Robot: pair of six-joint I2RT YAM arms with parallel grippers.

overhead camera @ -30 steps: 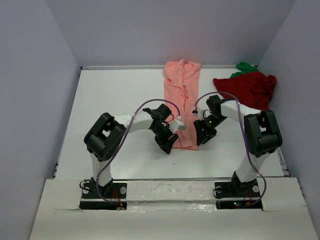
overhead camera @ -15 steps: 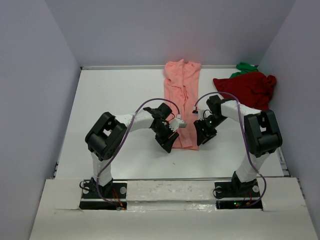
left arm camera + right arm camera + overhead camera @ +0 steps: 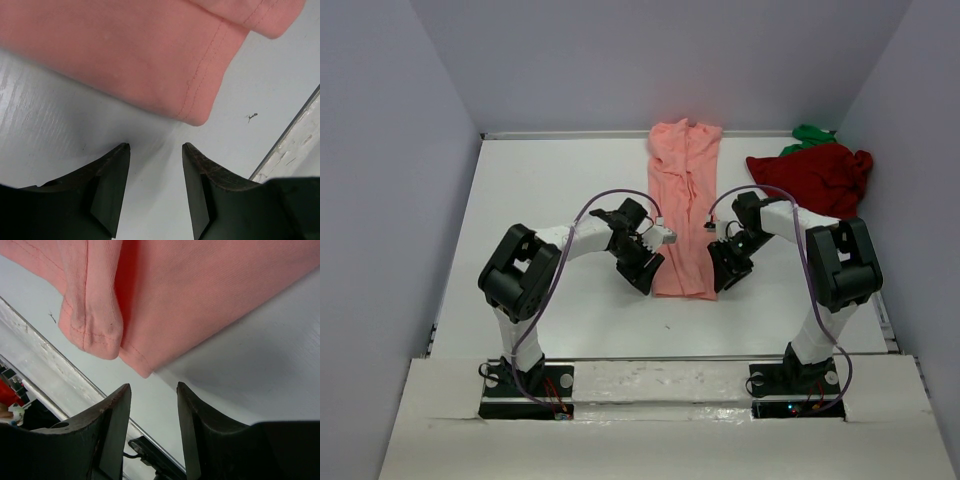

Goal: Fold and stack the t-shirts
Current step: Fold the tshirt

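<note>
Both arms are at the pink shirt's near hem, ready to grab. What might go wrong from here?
1. The left fingers stand open, short of the corner of the salmon-pink shirt; closing now would likely pinch nothing.
2. By the right fingers the hem lies in stacked layers; a shallow grab may take only one layer and undo the fold.

Salmon-pink shirt point(image 3: 684, 190) long strip; L end effector point(image 3: 642, 279), R end effector point(image 3: 721, 281) flank hem.
</note>
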